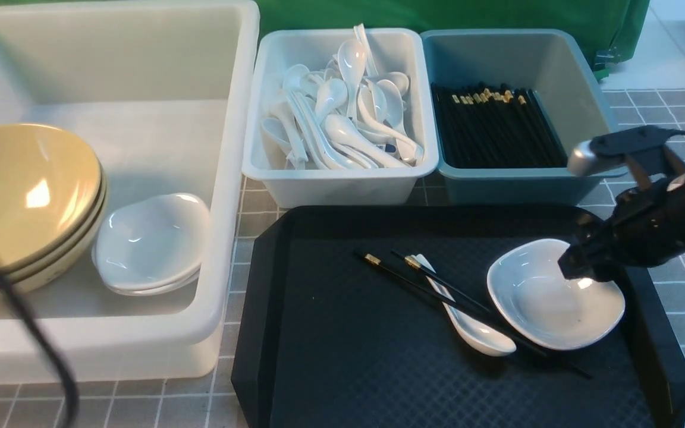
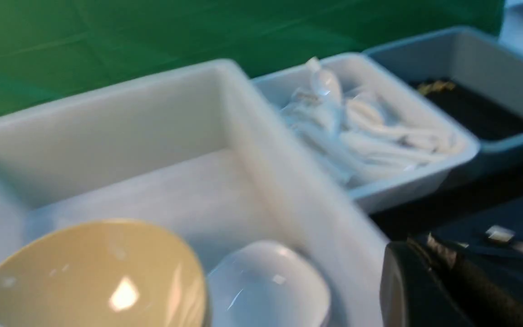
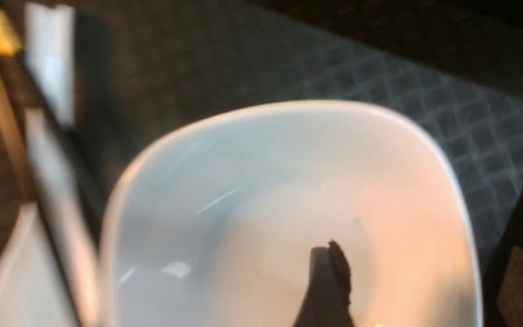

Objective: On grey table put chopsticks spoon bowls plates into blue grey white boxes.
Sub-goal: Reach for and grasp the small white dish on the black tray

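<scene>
On the black tray (image 1: 348, 356), a white plate (image 1: 544, 303) lies beside a white spoon (image 1: 473, 333) crossed by two black chopsticks (image 1: 431, 288). My right gripper (image 1: 586, 267) is open astride the plate's right rim. In the right wrist view one finger (image 3: 329, 272) is inside the plate (image 3: 266, 204) and the other is outside it. My left gripper (image 2: 447, 259) is shut and empty above the large white tub (image 1: 223, 178). The tub holds stacked olive-yellow bowls (image 1: 21, 196) and white plates (image 1: 152, 241).
The pale grey-white box (image 1: 342, 178) holds several spoons. The teal-blue box (image 1: 515, 184) holds several chopsticks. Both stand behind the tray on the grey table (image 1: 247, 208). A green cloth hangs at the back. A black cable crosses the front left.
</scene>
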{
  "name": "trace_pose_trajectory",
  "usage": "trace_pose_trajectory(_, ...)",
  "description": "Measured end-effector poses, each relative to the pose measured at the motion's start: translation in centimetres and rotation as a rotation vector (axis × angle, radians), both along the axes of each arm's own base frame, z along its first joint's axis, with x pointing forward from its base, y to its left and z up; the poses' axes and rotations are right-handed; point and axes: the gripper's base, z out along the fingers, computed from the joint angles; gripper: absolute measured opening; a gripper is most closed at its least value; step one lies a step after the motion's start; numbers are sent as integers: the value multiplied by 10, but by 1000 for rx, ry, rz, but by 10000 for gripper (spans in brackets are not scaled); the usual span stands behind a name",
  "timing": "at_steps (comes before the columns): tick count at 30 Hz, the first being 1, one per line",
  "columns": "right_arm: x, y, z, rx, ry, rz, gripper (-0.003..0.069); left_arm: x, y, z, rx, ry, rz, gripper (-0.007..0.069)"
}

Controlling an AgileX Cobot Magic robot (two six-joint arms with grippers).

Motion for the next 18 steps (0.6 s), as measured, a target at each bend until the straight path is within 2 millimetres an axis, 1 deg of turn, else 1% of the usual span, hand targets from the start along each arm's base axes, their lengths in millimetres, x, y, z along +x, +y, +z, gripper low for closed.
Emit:
trace_pose_trajectory(1, 3, 0, -3, -7, 5, 5, 507, -6, 1, -6, 20, -15, 10, -10)
trace_pose_trajectory(3, 9, 0, -14, -17, 34, 12, 494, -15, 5, -29, 58, -25, 33, -10)
trace_pose_trajectory(5, 11, 1, -20, -17, 68, 17, 444, -23, 7, -49, 86, -39, 50, -10)
trace_pose_trajectory(6, 11, 1, -20, -14, 75, 17, 429, -24, 7, -52, 90, -45, 54, -10)
trace_pose_trajectory(8, 12, 2, -16, -9, 104, 41, 284, -31, 9, -71, 102, -67, 67, -10)
trace_pose_trajectory(9, 11, 3, -16, -9, 107, 42, 270, -31, 9, -72, 102, -70, 68, -10)
trace_pose_trajectory(10, 13, 3, -7, -6, 101, 58, 172, -32, 10, -81, 93, -86, 80, -10)
trace_pose_trajectory(11, 13, 4, 0, -2, 99, 66, 127, -31, 10, -85, 85, -91, 86, -10)
trace_pose_trajectory(12, 13, 5, 12, 9, 90, 71, 93, -31, 10, -89, 71, -108, 97, -10)
trace_pose_trajectory(13, 13, 6, 20, 15, 82, 76, 88, -31, 11, -92, 58, -128, 108, -10)
trace_pose_trajectory(15, 13, 7, 46, 35, 39, 86, 77, -30, 12, -95, 34, -168, 128, -10)
trace_pose_trajectory(18, 8, 13, 94, 108, -50, 92, 73, -31, 13, -94, 15, -217, 144, -10)
